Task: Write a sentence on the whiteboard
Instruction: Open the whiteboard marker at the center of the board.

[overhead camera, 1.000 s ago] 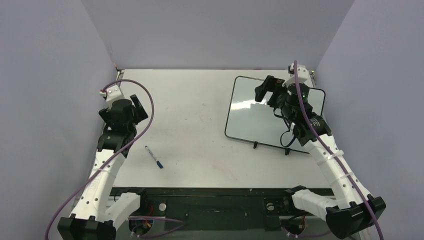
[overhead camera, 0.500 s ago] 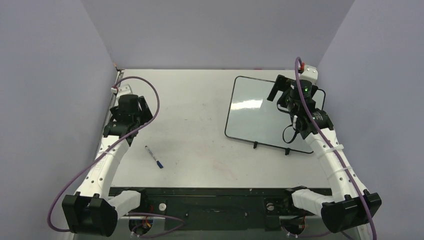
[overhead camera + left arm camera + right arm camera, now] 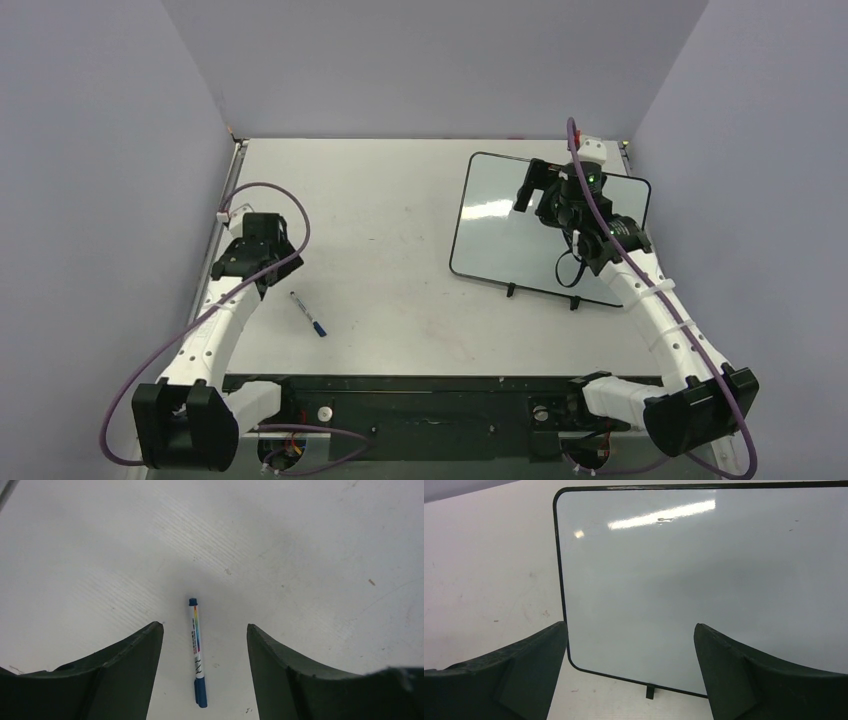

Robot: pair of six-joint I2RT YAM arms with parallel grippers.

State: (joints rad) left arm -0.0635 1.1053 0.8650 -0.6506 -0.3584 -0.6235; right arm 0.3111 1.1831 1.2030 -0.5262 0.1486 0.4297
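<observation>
Starting point only, nothing of the job is done. You have the whiteboard [image 3: 505,235] lying flat on the far right of the tabletop [image 3: 390,210], small feet on its near edge. Its surface is blank: just glare, no blue marks anywhere in the right wrist view. The pen [image 3: 308,314] lies loose on the tabletop at near left, well apart from the whiteboard. It's blue at both ends; can't tell if the cap is on. So everything is left, by my read: pick up the pen, uncap if needed, carry it over, write the line.

Left pincer [image 3: 205,626] is closing, fingers partway shut, holding nothing. Your left arm is bent low over the left side of the tabletop, wrist tipped down so the pincer looks at the pen. In the wrist view the pen sits between the two fingers, running lengthwise along the gap, untouched. The fingers look clear of the tabletop.

Right pincer [image 3: 531,187] is released, empty, fingers wide. Your right arm reaches forward over the whiteboard, pincer hanging above it and aimed at its left part. The wrist view shows the near left corner and one foot between the fingers. No contact with the whiteboard that I can see.
</observation>
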